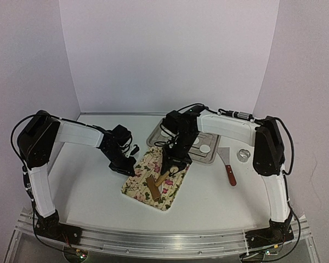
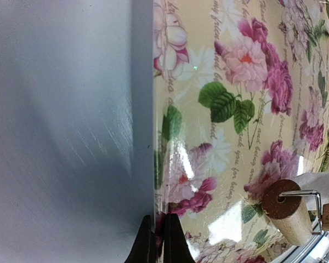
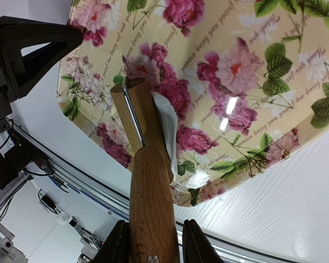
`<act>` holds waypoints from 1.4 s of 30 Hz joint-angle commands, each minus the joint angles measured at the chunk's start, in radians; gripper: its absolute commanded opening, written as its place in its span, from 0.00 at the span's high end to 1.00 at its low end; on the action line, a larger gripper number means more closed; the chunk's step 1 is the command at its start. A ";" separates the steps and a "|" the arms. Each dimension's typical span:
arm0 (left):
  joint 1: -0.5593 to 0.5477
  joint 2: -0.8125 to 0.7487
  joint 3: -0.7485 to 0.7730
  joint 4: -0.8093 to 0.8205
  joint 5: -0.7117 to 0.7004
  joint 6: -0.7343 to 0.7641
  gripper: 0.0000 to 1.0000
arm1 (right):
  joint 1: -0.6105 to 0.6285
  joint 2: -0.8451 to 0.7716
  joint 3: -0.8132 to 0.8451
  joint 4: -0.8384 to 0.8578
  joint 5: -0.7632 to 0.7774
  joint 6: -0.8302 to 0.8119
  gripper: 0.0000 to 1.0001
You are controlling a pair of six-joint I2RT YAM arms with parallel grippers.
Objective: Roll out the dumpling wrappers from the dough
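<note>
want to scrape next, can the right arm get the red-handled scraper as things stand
Probably not yet: the right gripper is shut on the roller handle. The scraper itself lies uncovered on the table.

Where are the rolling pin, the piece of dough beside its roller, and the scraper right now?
rolling pin [image 3: 148, 189]: right wrist view, on the wooden handle just above the gripper.
piece of dough [image 3: 165, 125]: right wrist view, on the white flap beside the roller.
scraper [image 1: 225, 158]: top external view, on the metal blade.

One mat [image 3: 247, 82], one roller [image 3: 149, 192], one scraper [image 1: 226, 160]
</note>
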 commanded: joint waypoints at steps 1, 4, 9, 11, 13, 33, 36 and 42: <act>0.008 -0.003 -0.053 -0.031 -0.060 -0.001 1.00 | -0.002 0.158 -0.193 -0.213 0.464 0.064 1.00; 0.011 -0.006 -0.058 -0.030 -0.065 -0.003 1.00 | -0.011 0.144 -0.209 -0.213 0.473 0.065 1.00; 0.017 -0.010 -0.066 -0.030 -0.073 -0.005 1.00 | -0.031 0.117 -0.233 -0.215 0.482 0.065 1.00; 0.022 -0.012 -0.067 -0.030 -0.075 -0.005 1.00 | -0.042 0.099 -0.247 -0.215 0.485 0.065 1.00; 0.026 -0.012 -0.067 -0.030 -0.077 -0.006 1.00 | -0.056 0.079 -0.263 -0.215 0.488 0.065 1.00; 0.043 0.004 -0.048 -0.039 -0.089 -0.014 1.00 | -0.127 0.032 -0.350 -0.213 0.527 0.031 1.00; 0.045 0.006 -0.046 -0.040 -0.090 -0.015 1.00 | -0.133 0.034 -0.355 -0.213 0.530 0.026 1.00; 0.047 0.010 -0.040 -0.041 -0.092 -0.021 1.00 | -0.149 0.027 -0.372 -0.206 0.534 0.015 1.00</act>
